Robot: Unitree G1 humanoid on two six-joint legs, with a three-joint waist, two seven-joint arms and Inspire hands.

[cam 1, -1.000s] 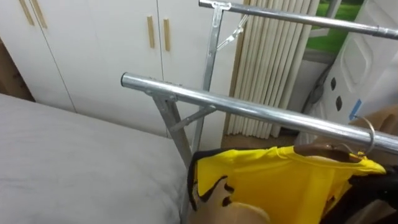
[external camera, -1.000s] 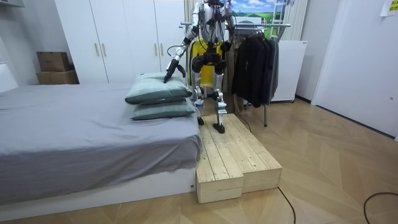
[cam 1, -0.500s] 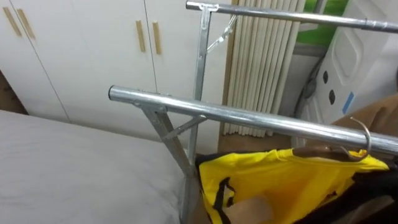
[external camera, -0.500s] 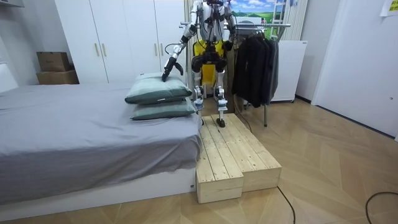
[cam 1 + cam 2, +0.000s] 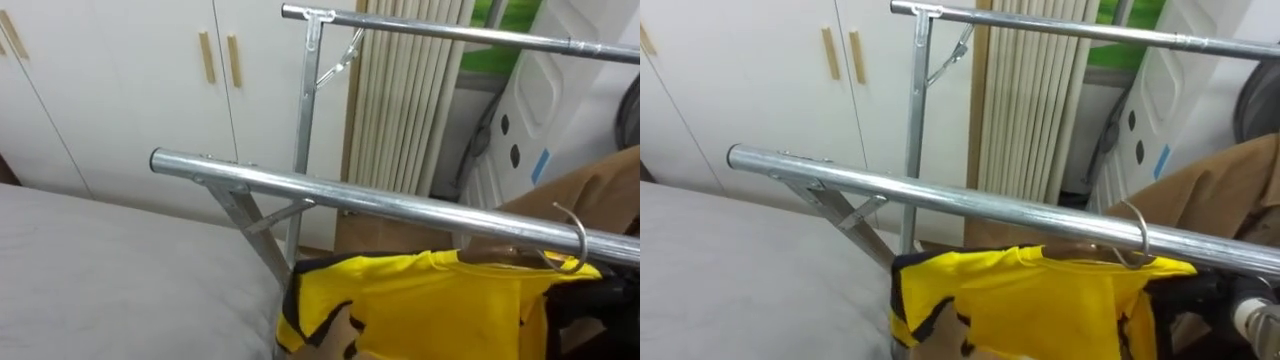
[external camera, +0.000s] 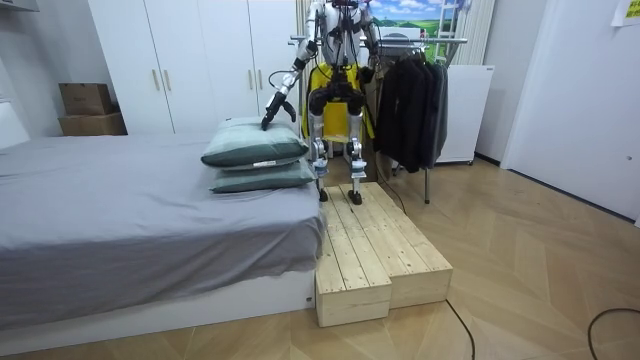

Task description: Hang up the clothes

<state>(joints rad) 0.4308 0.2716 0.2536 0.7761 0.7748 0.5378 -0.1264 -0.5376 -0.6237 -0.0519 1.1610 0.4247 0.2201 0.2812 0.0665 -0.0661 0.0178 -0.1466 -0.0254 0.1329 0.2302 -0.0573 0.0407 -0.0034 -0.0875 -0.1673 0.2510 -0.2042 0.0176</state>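
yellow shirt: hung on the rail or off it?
On: the hanger hook curves over the near rail, and the yellow shirt hangs below it.

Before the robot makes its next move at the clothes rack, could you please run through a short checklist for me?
1. Hanger hook sits over the lower rail: ok.
2. Yellow shirt lies across the hanger on both sides of the hook: ok.
3. Shirt's lower edge hangs free: cannot tell, as it runs off the bottom of the eye views.
4. Left hand is away from the rack, out over the pillows: ok.
5. Robot stands on the wooden platform, at its end nearest the rack: ok.
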